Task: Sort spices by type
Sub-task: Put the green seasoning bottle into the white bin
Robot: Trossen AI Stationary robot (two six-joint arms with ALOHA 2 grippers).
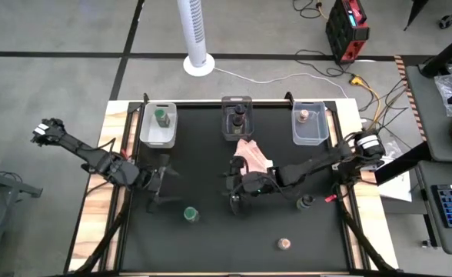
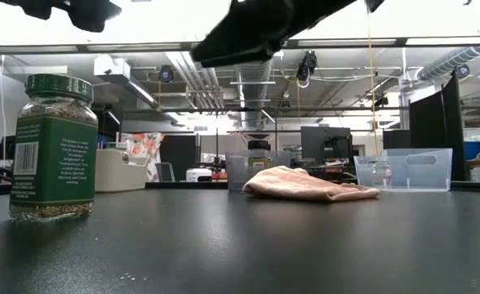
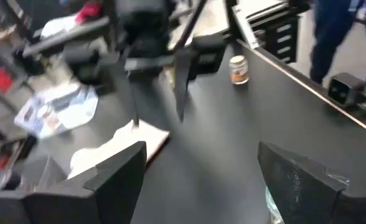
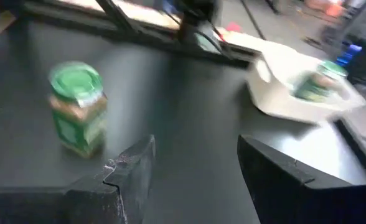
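- Right fingers (image 4: 189, 180) apart, empty, near pink cloth (image 1: 253, 156); left fingers (image 1: 158, 183) also apart, empty.
- Green-lidded jar (image 1: 189, 214) upright on surface, between both; left looks slightly nearer.

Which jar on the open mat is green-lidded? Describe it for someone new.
On the black mat, look toward the near-left, away from the three bins along the far edge. The green-lidded jar stands upright alone there; the two other loose jars have dark and tan lids.

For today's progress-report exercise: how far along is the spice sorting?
Done: three bins each hold one jar, green-lidded, dark-lidded, tan-lidded. In hand: nothing; left pincer and right pincer are open, empty. Left: loose green jar, dark jar, tan jar.
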